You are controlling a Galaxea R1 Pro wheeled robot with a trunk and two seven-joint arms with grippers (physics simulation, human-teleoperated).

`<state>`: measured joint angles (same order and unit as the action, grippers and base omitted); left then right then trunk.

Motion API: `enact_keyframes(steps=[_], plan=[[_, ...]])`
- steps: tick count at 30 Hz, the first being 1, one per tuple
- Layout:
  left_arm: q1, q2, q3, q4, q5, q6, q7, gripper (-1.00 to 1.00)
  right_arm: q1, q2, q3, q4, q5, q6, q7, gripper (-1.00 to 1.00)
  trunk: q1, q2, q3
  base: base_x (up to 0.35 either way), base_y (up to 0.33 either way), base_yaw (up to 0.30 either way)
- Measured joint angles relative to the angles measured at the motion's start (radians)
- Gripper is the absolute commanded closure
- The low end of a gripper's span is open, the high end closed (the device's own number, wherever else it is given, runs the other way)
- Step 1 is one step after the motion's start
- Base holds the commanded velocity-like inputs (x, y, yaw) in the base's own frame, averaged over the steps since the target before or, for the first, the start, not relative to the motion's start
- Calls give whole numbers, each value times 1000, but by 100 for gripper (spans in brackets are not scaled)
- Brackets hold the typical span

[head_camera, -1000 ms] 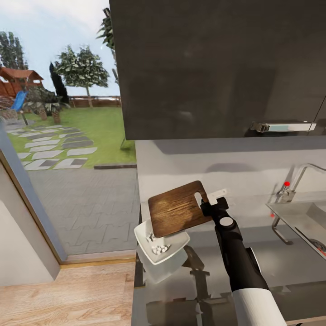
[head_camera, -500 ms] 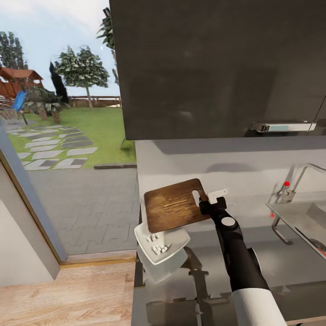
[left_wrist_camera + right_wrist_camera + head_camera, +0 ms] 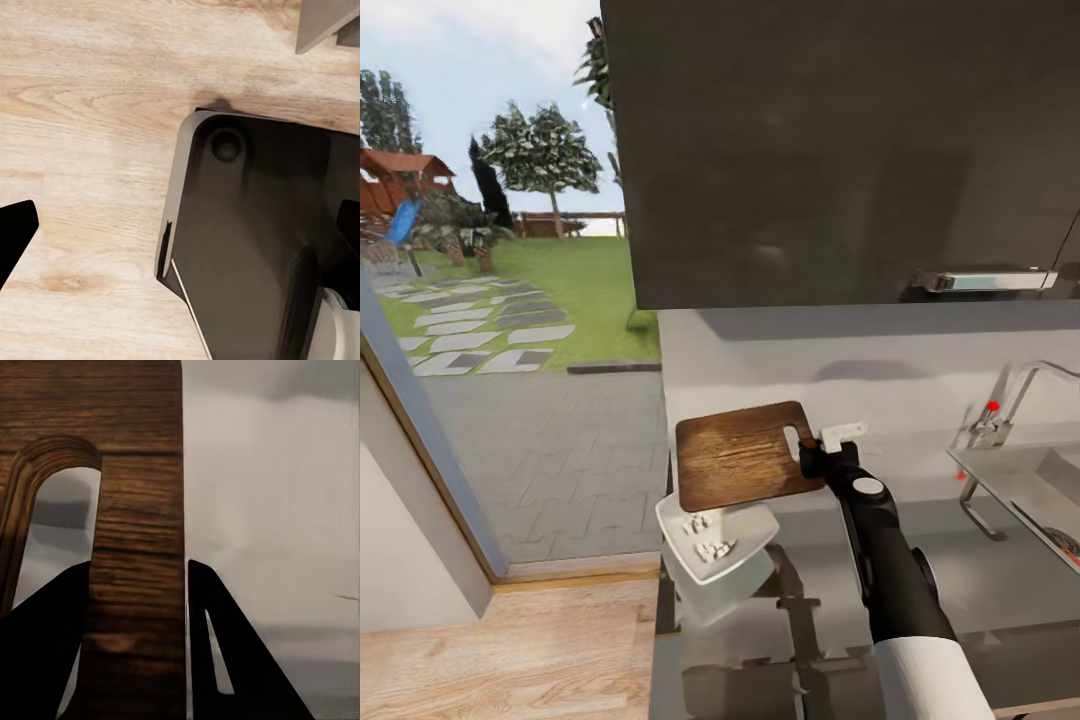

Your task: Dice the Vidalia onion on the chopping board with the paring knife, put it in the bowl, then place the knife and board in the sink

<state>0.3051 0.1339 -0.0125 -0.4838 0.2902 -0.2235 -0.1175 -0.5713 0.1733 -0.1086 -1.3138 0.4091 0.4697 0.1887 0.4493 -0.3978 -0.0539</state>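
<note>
My right gripper (image 3: 812, 458) is shut on the handle-slot end of the dark brown chopping board (image 3: 738, 456). It holds the board in the air, steeply tilted, over the white bowl (image 3: 745, 530). In the right wrist view both fingers (image 3: 225, 652) clamp the board (image 3: 139, 547) beside its slot. The bowl sits on the grey countertop (image 3: 960, 590) and holds small white bits of diced onion (image 3: 707, 547). The sink (image 3: 1010, 478) lies at the far right. A dark and red shape (image 3: 1066, 545) lies in its basin; I cannot tell whether it is the paring knife. My left gripper (image 3: 180, 232) hangs open over the floor.
A dark wall cabinet (image 3: 840, 150) with a steel handle (image 3: 985, 281) hangs above the counter. The chrome tap (image 3: 1015, 395) with a red knob stands behind the sink. A glass door at the left looks out on a garden. The wooden floor (image 3: 90, 112) and my dark base (image 3: 247, 240) lie under the left arm.
The board has turned a little clockwise and shifted slightly left over the bowl. The right wrist has turned a little with it. The bowl has not moved.
</note>
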Motion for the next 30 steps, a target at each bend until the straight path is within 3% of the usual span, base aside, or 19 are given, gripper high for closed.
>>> enact_keyframes(steps=[19,30], plan=[[0,0,0,0,0,0,0,-100,0,0,5,-2,-11,11,0,100,0,0,0,-2,-270,0],[0,0,0,0,0,0,0,-100,0,0,8,-3,-10,12,-3,100,0,0,0,-107,-303,0]])
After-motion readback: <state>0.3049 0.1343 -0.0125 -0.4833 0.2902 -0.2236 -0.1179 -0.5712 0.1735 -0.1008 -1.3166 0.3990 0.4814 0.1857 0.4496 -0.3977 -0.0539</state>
